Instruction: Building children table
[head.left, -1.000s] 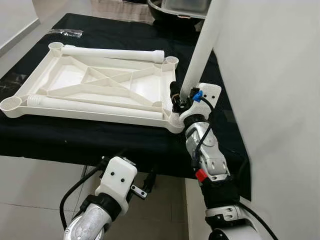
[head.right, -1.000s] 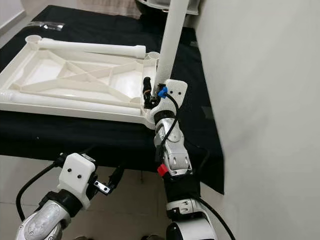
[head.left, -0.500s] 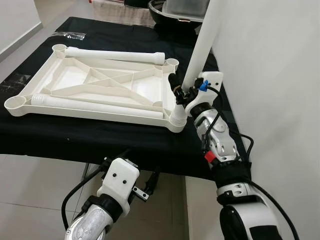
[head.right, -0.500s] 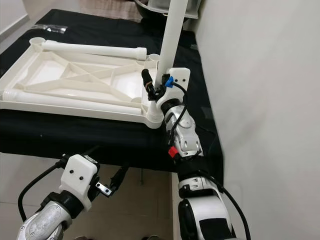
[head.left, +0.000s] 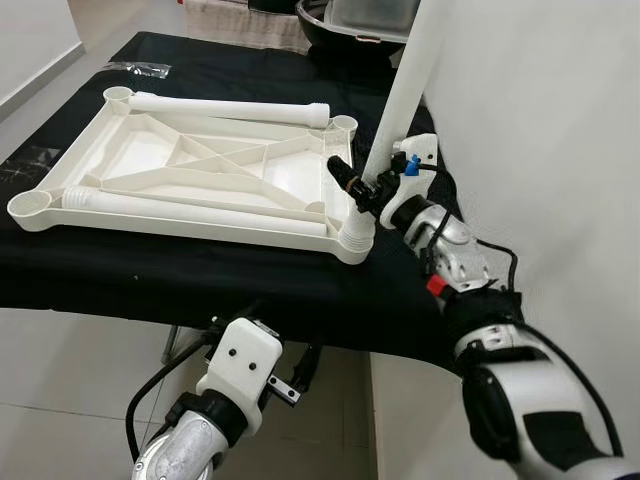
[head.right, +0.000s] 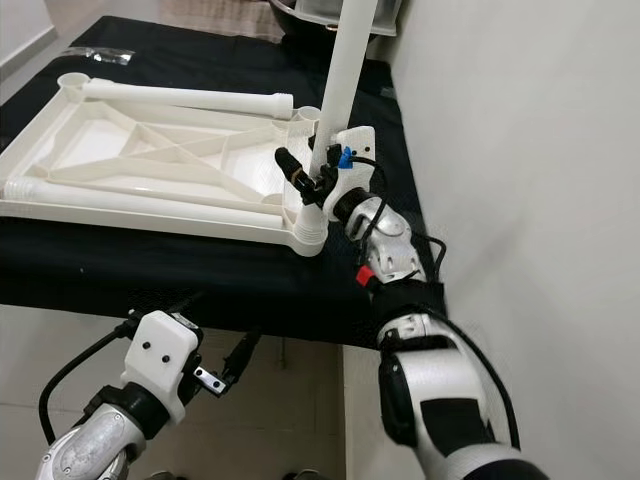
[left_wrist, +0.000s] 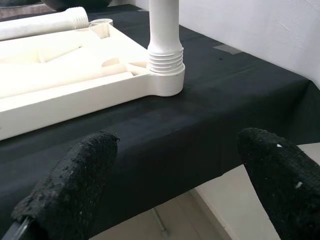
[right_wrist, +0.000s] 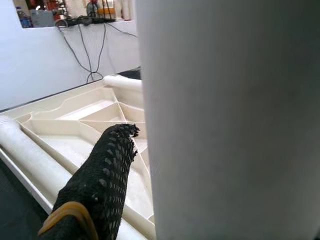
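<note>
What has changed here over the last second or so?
The right gripper, still clasped around the upright white leg, has turned about it: its wrist swung from the near side round to the robot's right. The leg stays standing in the corner socket of the upturned tabletop. The two loose legs and the left gripper, held in front of the table edge, kept their places.

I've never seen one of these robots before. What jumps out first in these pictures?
A tall white table leg stands upright in the near right corner socket of a white tabletop lying underside up on a black-covered table. The right gripper clasps the leg low down, just above its threads. Two more legs lie across the tabletop, and the left gripper is held open in front of the table's edge.
</note>
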